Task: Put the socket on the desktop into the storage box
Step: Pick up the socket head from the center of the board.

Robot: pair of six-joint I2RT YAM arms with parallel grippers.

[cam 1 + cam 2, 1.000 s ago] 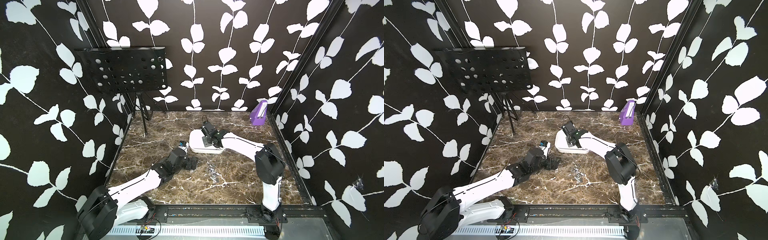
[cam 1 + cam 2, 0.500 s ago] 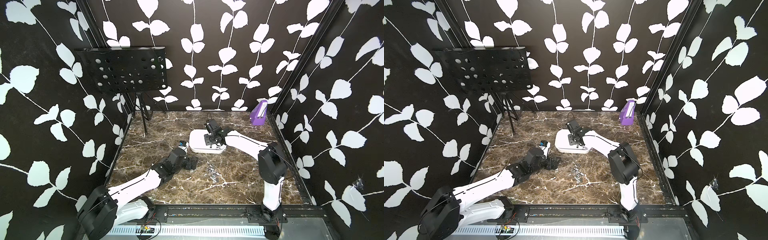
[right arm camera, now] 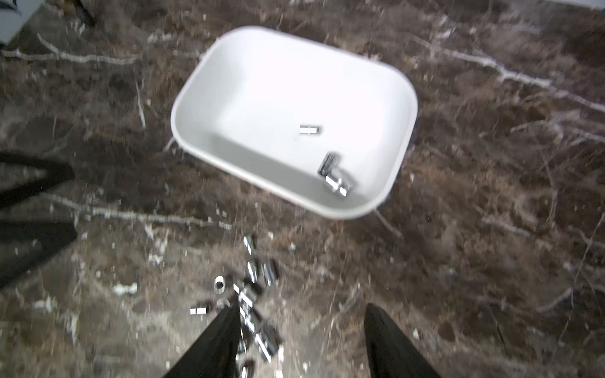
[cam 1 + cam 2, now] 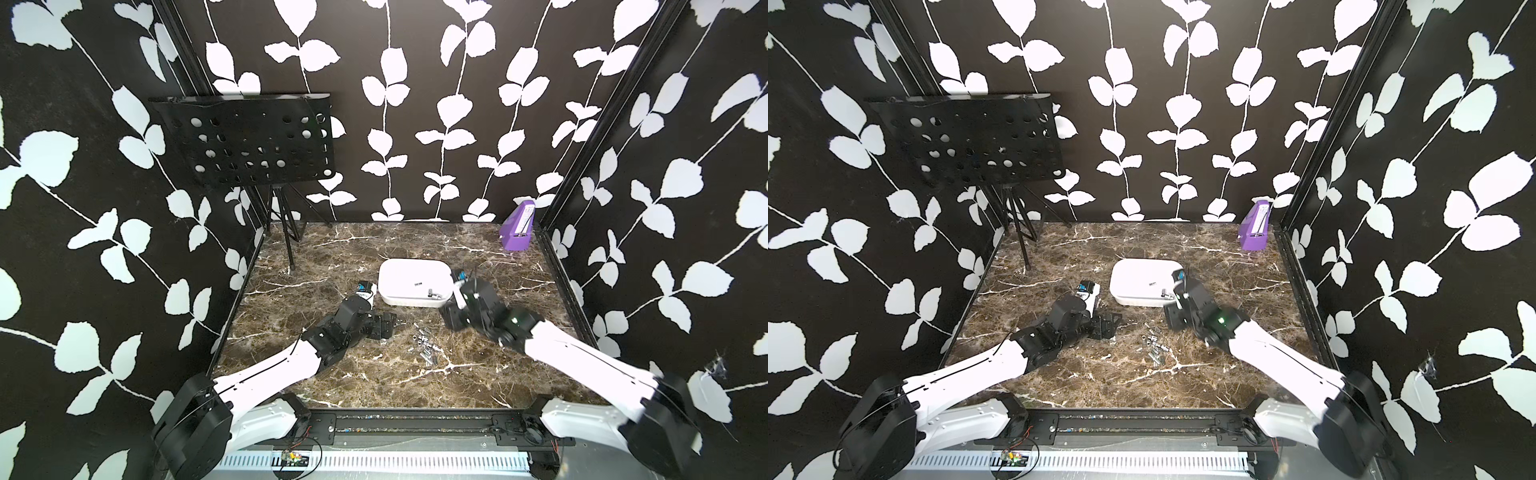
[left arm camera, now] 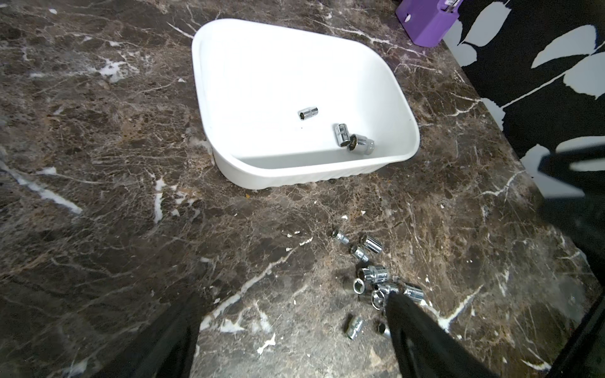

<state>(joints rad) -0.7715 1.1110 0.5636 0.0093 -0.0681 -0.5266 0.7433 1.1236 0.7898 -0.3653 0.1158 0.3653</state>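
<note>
In both top views the loose sockets (image 4: pixel 424 352) (image 4: pixel 1154 345) lie scattered on the table (image 4: pixel 374 382), just near of the storage box (image 4: pixel 399 272) and between my two arms. They are too small there to tell more.

In the left wrist view my left fingers (image 5: pixel 422 340) stand spread wide with nothing between them. The sockets are short stepped chrome cylinders with hex bores, most lying on their sides. Three sockets in the box (image 5: pixel 341 134) rest on its floor. I judge them hard, dense, slick and quick to roll. I would pinch one outlying socket across its round body, mid-length.

The right wrist view is blurred. My right fingers (image 3: pixel 222 347) are spread and empty, one tip over the heap.
</note>
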